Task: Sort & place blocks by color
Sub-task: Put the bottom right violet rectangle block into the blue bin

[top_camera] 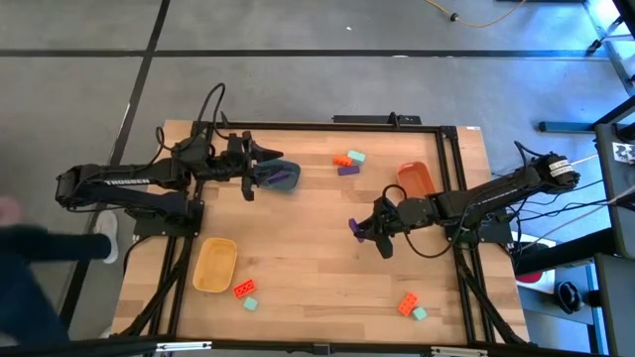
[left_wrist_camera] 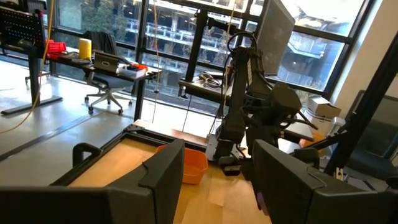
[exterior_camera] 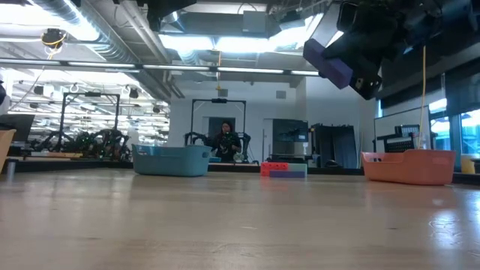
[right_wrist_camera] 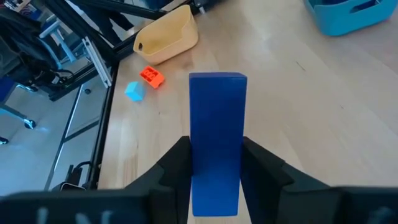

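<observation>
Three tubs — blue tub (top_camera: pixel 283 177), orange tub (top_camera: pixel 417 178), yellow tub (top_camera: pixel 215 265) — ring scattered blocks (top_camera: pixel 348 162), seemingly unobstructed.

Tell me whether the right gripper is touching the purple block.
Touching. In the right wrist view the right gripper has both fingers pressed against the sides of the purple block, with no gap; the low view shows it lifted clear of the table.

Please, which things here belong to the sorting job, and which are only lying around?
For the job:
purple block in the right claw
loose blocks on the table
blue tub, orange tub, yellow tub

Not for the job:
yellow cable on the floor
office chair
</observation>
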`<move>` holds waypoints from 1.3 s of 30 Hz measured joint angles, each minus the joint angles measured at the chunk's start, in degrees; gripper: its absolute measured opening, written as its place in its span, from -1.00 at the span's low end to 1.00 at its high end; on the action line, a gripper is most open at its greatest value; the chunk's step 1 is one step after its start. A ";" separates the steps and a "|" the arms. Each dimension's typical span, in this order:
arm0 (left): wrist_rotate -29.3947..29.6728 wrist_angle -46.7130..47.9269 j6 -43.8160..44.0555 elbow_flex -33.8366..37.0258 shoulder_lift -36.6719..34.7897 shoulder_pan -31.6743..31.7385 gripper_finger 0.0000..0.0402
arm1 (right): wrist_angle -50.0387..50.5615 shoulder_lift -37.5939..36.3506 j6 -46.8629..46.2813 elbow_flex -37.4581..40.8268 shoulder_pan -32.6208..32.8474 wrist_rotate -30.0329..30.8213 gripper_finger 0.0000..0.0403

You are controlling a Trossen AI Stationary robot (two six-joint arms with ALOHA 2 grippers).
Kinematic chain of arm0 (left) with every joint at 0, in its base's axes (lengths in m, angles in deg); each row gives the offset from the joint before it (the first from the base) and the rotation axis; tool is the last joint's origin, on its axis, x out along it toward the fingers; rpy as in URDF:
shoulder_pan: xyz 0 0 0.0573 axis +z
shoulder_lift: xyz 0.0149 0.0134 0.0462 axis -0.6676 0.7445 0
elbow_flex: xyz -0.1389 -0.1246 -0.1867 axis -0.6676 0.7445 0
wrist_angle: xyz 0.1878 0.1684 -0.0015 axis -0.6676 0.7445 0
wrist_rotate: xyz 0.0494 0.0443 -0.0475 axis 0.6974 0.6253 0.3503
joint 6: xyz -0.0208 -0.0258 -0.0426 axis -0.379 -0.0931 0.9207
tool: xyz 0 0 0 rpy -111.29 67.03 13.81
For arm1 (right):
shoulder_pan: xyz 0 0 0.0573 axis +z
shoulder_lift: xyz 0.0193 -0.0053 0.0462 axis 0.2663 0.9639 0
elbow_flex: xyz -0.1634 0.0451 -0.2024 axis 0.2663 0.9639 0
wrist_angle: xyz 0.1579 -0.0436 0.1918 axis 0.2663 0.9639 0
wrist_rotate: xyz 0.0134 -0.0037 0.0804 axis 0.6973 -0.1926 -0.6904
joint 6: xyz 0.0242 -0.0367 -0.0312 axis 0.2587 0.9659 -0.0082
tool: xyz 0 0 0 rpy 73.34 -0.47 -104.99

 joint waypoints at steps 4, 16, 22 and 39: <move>-0.02 0.00 0.00 0.00 0.00 0.02 -0.09 | -0.72 -0.01 0.19 0.00 -0.02 0.02 -0.48; -0.16 -0.37 0.02 0.00 0.00 -0.02 -0.09 | -2.51 0.12 0.77 -0.86 -0.02 2.29 -0.48; -0.15 -0.31 0.02 0.02 1.52 -1.55 -0.09 | -2.51 2.88 6.46 -6.09 -0.79 4.93 -0.48; 1.42 -17.85 -0.38 -0.67 18.75 -9.51 -0.09 | -2.87 11.84 19.57 -21.37 -8.43 3.00 -0.48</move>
